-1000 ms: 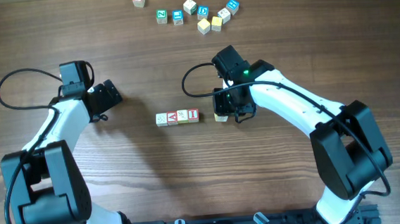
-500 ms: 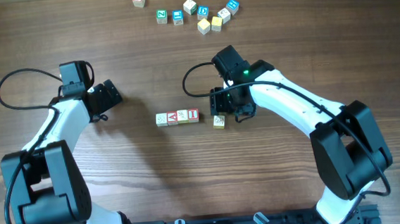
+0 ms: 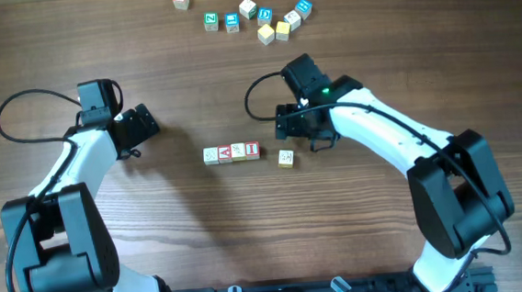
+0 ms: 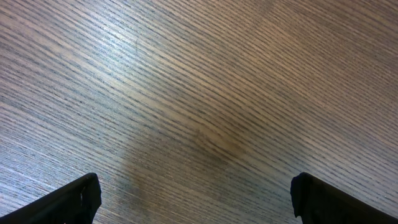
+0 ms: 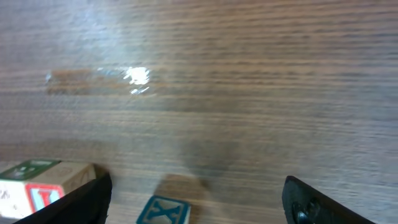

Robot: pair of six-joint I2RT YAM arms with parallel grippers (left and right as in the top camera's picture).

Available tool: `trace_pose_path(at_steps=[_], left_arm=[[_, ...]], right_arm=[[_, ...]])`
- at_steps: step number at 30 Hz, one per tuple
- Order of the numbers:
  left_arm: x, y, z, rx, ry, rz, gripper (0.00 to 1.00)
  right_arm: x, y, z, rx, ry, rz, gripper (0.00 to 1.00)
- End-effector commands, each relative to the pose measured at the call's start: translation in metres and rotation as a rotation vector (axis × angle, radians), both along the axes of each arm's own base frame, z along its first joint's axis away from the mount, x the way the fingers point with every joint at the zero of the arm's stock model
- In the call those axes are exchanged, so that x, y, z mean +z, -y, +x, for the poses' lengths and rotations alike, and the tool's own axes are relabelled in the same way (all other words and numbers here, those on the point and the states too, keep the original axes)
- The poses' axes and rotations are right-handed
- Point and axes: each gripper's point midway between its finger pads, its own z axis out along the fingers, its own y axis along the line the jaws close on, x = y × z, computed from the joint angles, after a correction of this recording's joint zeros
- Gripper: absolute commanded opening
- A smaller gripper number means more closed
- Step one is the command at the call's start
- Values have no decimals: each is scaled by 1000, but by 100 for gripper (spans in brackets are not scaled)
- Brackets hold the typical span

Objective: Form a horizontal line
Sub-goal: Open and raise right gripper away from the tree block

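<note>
Stray cube just right of row, slightly below its axis; right hand nearest, wide, empty.

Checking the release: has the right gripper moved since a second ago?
Yes. The right gripper has backed off upward in the overhead view, farther from the row, uncovering the loose cube.

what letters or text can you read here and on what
"A", red: third cube in the row
"I", red: fourth cube
"X", teal: near cube, right wrist view
Far cubes and the rest: too small or blurred.
</note>
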Motion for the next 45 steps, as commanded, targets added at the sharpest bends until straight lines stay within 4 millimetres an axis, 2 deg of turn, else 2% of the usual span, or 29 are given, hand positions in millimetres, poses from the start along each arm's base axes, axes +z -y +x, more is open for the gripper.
trace_pose_path(at_steps=[1,9,19,43,45], left_arm=[[1,-1,1,3,6,-5,100],[1,-1,1,3,6,-5,100],[1,-1,1,3,6,-5,100],[1,-1,1,3,6,-5,100],[1,-1,1,3,6,-5,100]], right_arm=[[-4,23,8,-75,-2,-31,88],[-8,69,7,-201,-79,-62,91],[-11,103,-8,-272,-177,-103,92],[-11,104,-10,-247,-182,-109,92],[-11,99,-13,-241,-201,-82,92]])
